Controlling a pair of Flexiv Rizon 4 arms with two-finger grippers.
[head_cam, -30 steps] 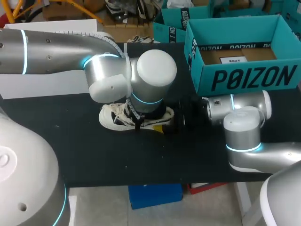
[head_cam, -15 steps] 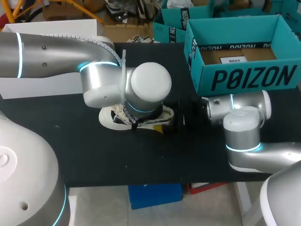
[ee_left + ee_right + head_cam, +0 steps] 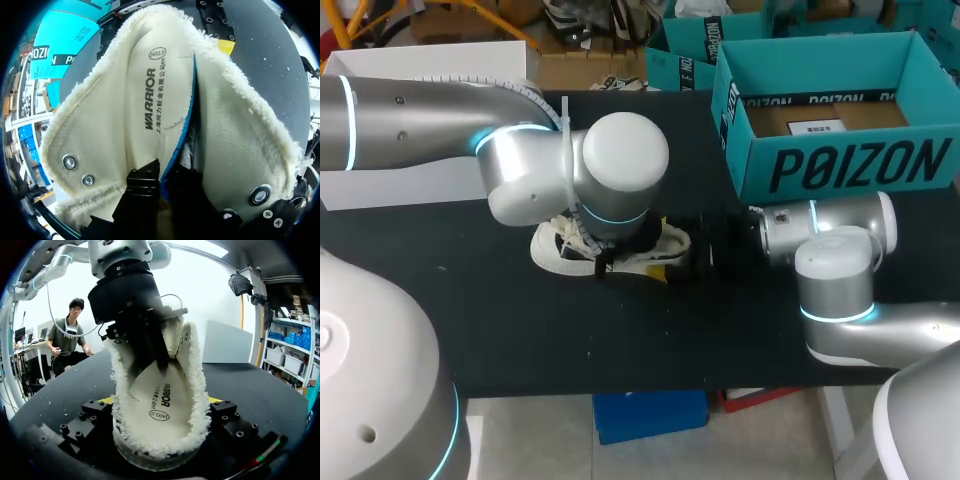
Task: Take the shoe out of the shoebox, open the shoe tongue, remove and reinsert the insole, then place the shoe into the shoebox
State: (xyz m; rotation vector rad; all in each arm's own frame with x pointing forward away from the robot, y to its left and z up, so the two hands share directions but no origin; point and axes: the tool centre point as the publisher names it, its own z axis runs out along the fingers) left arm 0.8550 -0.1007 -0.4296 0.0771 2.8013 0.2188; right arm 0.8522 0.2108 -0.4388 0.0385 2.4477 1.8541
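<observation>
Shoe (image 3: 552, 252) out of shoebox (image 3: 840, 160), at middle of bench (image 3: 500, 330); box at far right corner. My right gripper (image 3: 161, 401) clamps heel from both sides as anchor. My left gripper (image 3: 162, 182), reaching inside, pinches insole (image 3: 150, 95) edge, probably for extraction.

Left arm (image 3: 420, 115) and right arm (image 3: 880, 325) are presenting silver-grey cylindrical links, white domed joint caps (image 3: 625, 150) and glowing cyan rings (image 3: 615, 215); a white ribbed cable (image 3: 545, 95) is running along the left arm.
</observation>
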